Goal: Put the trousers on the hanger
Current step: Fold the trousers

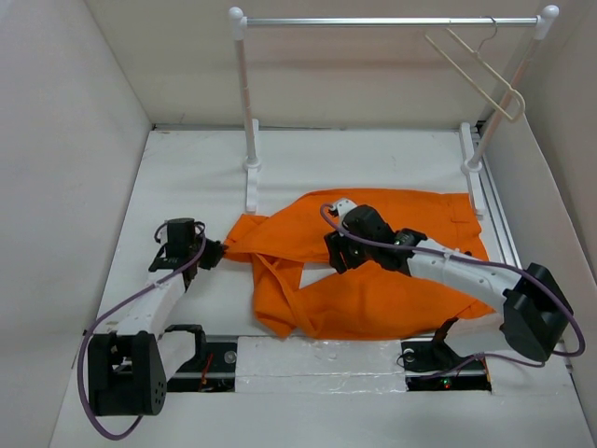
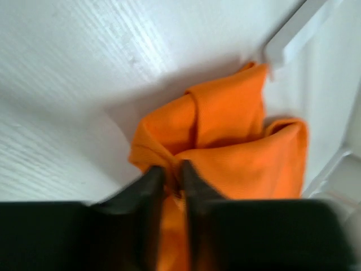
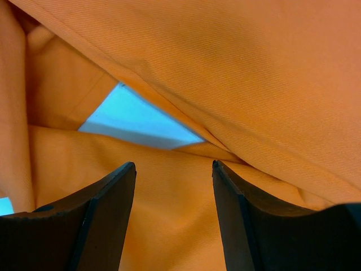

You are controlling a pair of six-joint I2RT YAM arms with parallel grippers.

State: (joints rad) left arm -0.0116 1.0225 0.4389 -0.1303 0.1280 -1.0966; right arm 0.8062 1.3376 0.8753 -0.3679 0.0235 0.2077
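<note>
The orange trousers (image 1: pixel 373 257) lie crumpled across the middle of the table. My left gripper (image 1: pixel 222 252) is shut on a fold at their left end; in the left wrist view the fingers (image 2: pixel 151 180) pinch orange cloth (image 2: pixel 225 135). My right gripper (image 1: pixel 334 254) is open, low over the middle of the trousers; in the right wrist view its fingers (image 3: pixel 115 192) stand apart above cloth (image 3: pixel 237 62). The cream-white hanger (image 1: pixel 480 75) hangs tilted from the right end of the silver bar, far from both grippers.
The rack, with white posts (image 1: pixel 248 103) and a silver bar (image 1: pixel 382 21), stands at the back of the table. White walls close in left, right and behind. A taped strip (image 1: pixel 317 359) runs between the arm bases.
</note>
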